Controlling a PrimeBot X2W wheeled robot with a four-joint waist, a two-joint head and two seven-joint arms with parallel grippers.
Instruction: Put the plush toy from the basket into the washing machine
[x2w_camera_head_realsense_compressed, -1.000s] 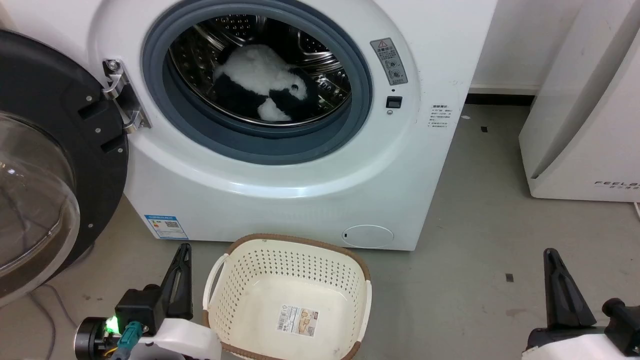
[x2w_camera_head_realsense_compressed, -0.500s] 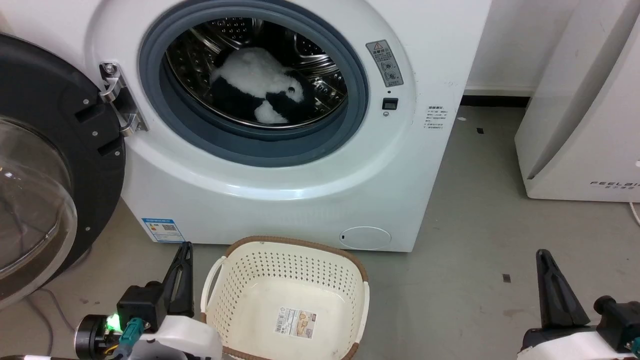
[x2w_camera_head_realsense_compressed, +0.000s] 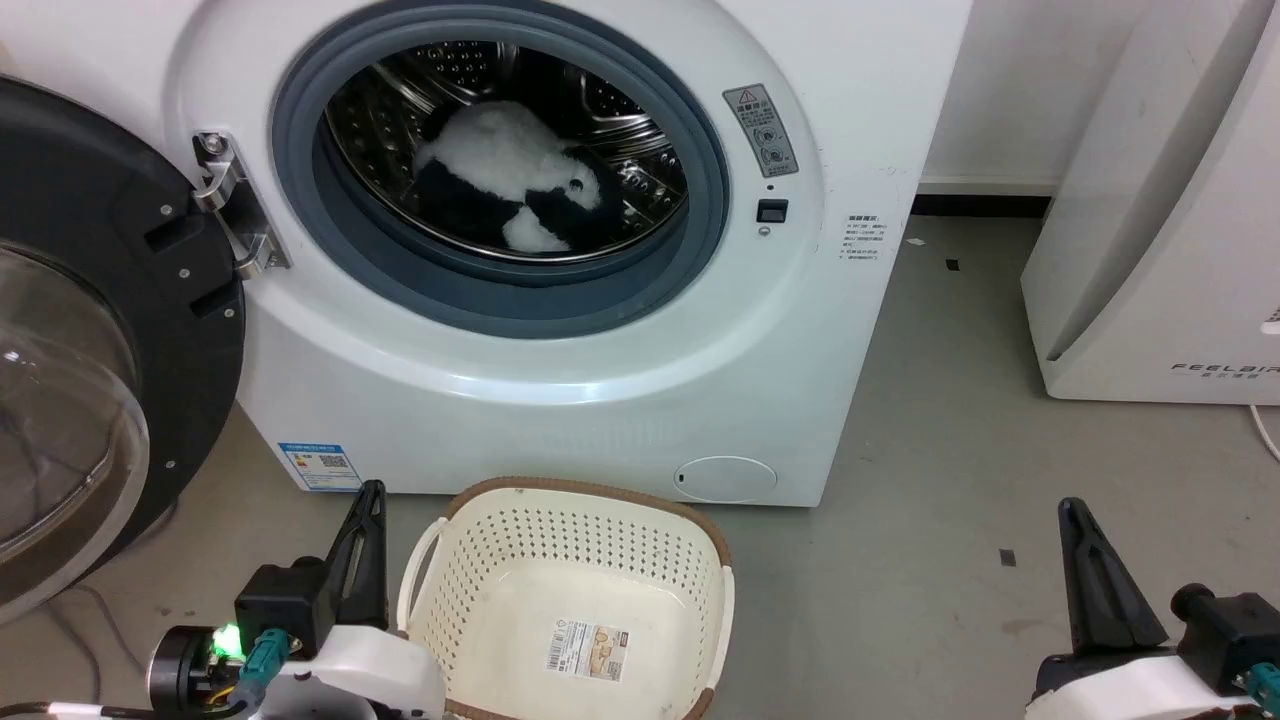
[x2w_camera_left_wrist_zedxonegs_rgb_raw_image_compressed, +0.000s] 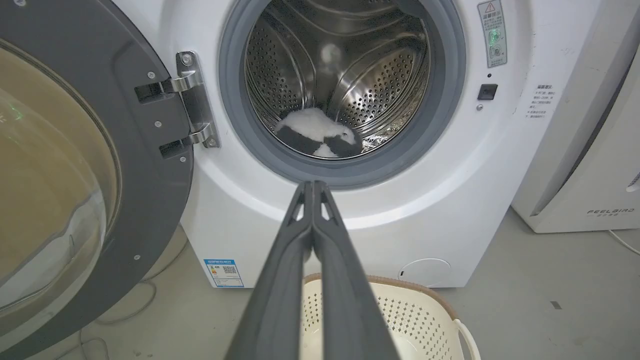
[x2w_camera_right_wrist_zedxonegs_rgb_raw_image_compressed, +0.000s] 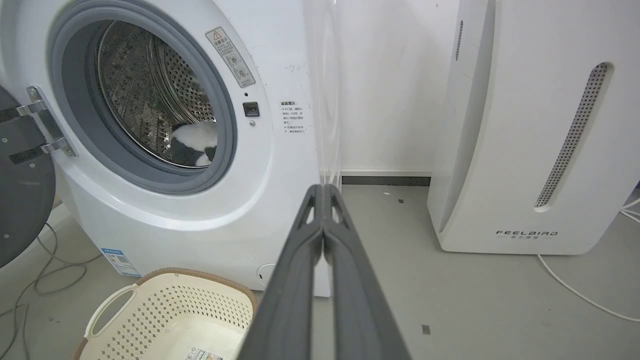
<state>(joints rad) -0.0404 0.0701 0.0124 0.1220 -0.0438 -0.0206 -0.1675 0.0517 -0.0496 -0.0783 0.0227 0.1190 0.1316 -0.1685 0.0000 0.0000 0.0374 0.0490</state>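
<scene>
The panda plush toy (x2w_camera_head_realsense_compressed: 510, 180) lies inside the steel drum of the white washing machine (x2w_camera_head_realsense_compressed: 560, 380), also seen as the plush toy (x2w_camera_left_wrist_zedxonegs_rgb_raw_image_compressed: 317, 134) and plush toy (x2w_camera_right_wrist_zedxonegs_rgb_raw_image_compressed: 195, 142) in the wrist views. The black-framed glass door (x2w_camera_head_realsense_compressed: 90, 330) hangs wide open on the left. The cream basket (x2w_camera_head_realsense_compressed: 565, 600) with a brown rim sits on the floor before the washer, holding just its paper label. My left gripper (x2w_camera_head_realsense_compressed: 370, 495) is shut and holds nothing, just left of the basket. My right gripper (x2w_camera_head_realsense_compressed: 1072, 510) is shut and holds nothing, at the lower right.
The white slanted FEELBIRD appliance (x2w_camera_head_realsense_compressed: 1160, 230) stands to the right of the washer. A white cable (x2w_camera_right_wrist_zedxonegs_rgb_raw_image_compressed: 580, 295) trails on the grey floor beside it, and dark cables (x2w_camera_right_wrist_zedxonegs_rgb_raw_image_compressed: 35, 280) lie under the open door. Bare floor (x2w_camera_head_realsense_compressed: 950, 450) stretches between washer and appliance.
The whole head view has shifted slightly left and down, so the camera moved. Both grippers stay low and shut; the plush toy lies unmoved in the drum.
</scene>
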